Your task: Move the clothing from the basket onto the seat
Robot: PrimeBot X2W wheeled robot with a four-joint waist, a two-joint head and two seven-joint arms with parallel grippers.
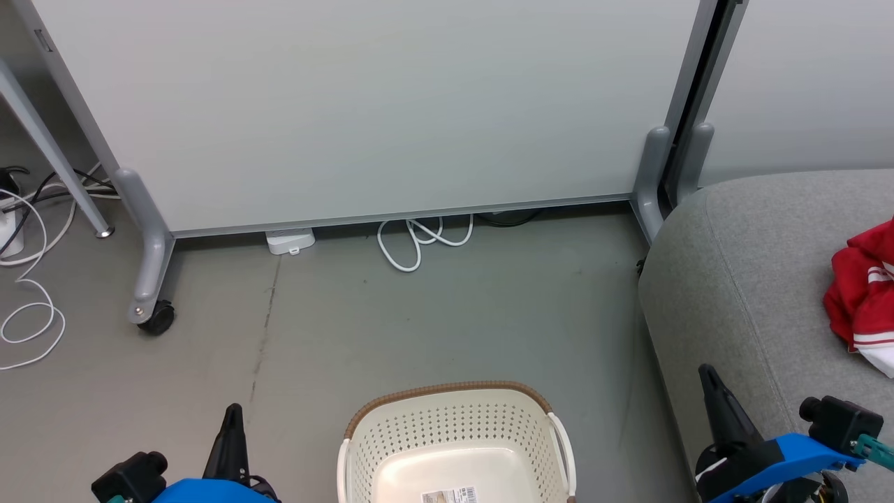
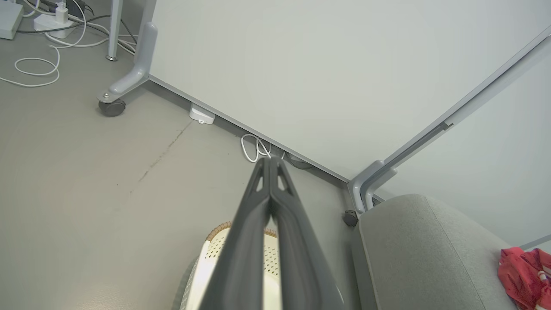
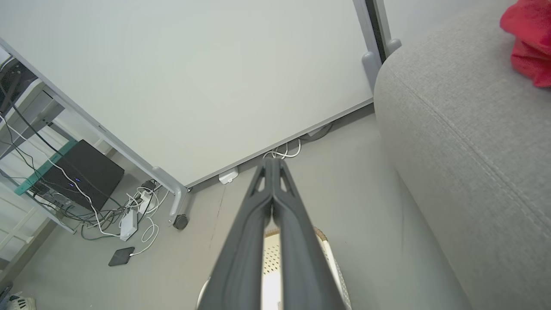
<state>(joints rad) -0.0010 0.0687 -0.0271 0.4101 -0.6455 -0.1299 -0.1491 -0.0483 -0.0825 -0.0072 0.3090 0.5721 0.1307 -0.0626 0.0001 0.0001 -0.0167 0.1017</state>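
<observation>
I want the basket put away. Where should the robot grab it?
Probably its white handles: the left handle for the left end effector, the right handle for the right end effector. Each bows out from the side of the basket, leaving a gap for a finger. Come from above: the basket stands upright, open top up. Both end effectors are shut, so open them first.

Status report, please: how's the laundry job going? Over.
Left gripper shut, empty. Right gripper shut, empty. Clothing on seat, basket looks empty. Cable by panel, clear of basket.

Nothing readable: the sticker (image 1: 450, 495) in the basket (image 1: 454, 418) is too small
</observation>
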